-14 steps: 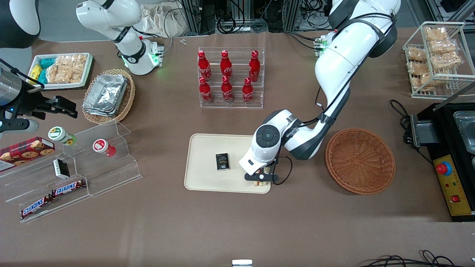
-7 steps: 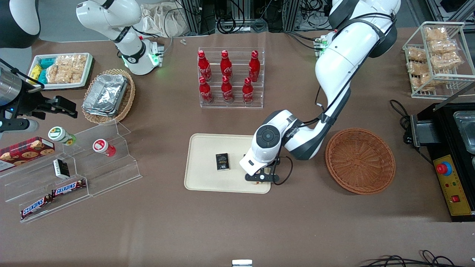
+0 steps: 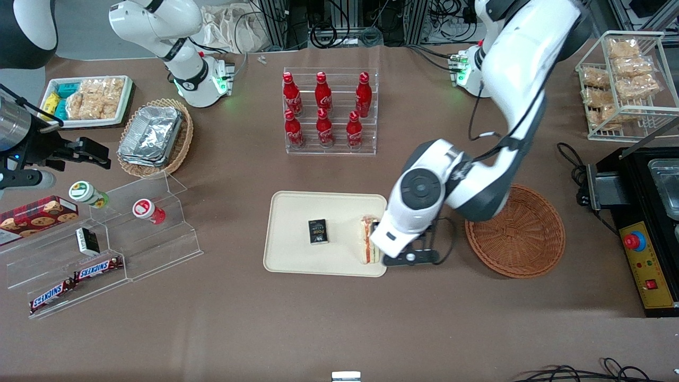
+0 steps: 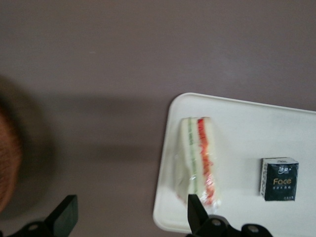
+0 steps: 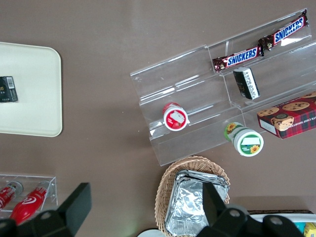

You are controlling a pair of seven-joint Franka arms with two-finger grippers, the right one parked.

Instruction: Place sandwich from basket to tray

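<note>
The sandwich [image 3: 368, 240] lies on its side on the cream tray [image 3: 294, 257], close to the tray's edge that faces the wicker basket [image 3: 525, 239]. It also shows in the left wrist view [image 4: 198, 159], on the tray [image 4: 247, 128]. My left gripper [image 3: 411, 258] is open and empty. It hangs over the bare table between tray and basket, just off the tray's edge and apart from the sandwich. In the left wrist view the gripper [image 4: 131, 217] has its fingers spread wide. The basket holds nothing that shows; my arm covers part of it.
A small black packet [image 3: 318, 232] lies in the middle of the tray. A rack of red cola bottles [image 3: 329, 111] stands farther from the camera than the tray. A clear acrylic stand with snacks [image 3: 132, 233] lies toward the parked arm's end. A black machine [image 3: 647, 223] stands beside the basket.
My gripper has let go of the sandwich, opened, and drawn up and away toward the basket. The sandwich, before hidden under the gripper, now lies uncovered on the tray.
</note>
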